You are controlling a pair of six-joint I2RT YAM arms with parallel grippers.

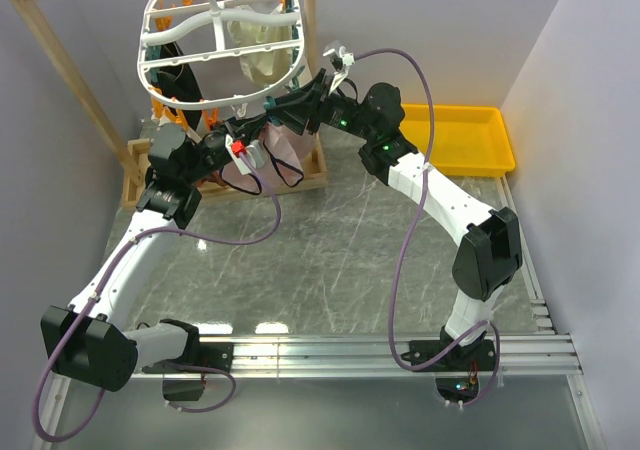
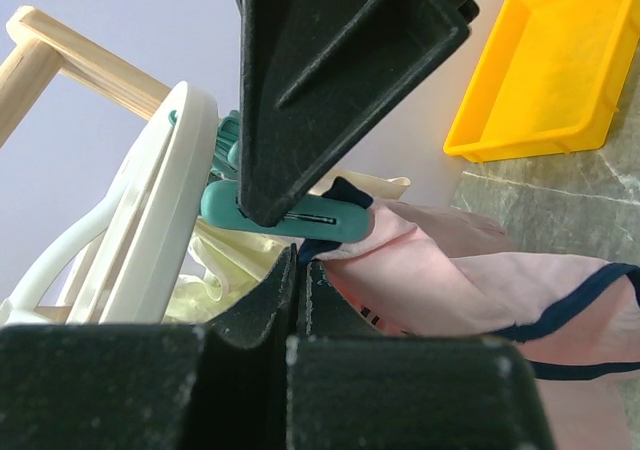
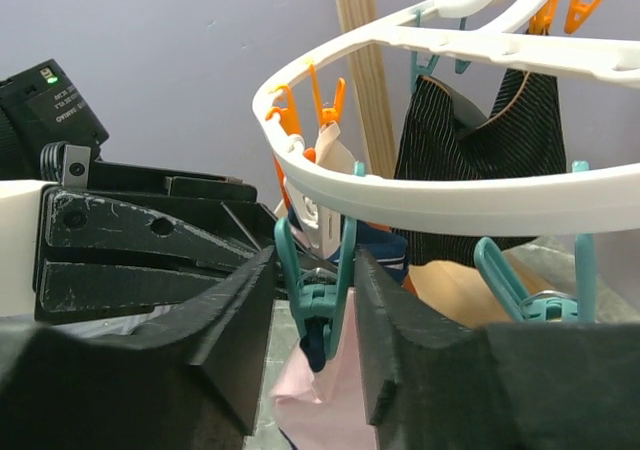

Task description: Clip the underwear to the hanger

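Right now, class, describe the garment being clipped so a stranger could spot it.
Find the white oval hanger hanging under the wooden rod. Below its near rim, between both grippers, hangs the underwear: pale pink with navy trim, unlike the black and cream garments already pegged.

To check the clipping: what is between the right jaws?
A teal clothespin hanging from the hanger, biting the underwear; right wrist view.

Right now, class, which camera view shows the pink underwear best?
The left wrist view: the underwear fills its lower right, navy trim clear, one edge at a teal clothespin. The right wrist view shows a strip below the pin; the top view mostly hides it behind the arms.
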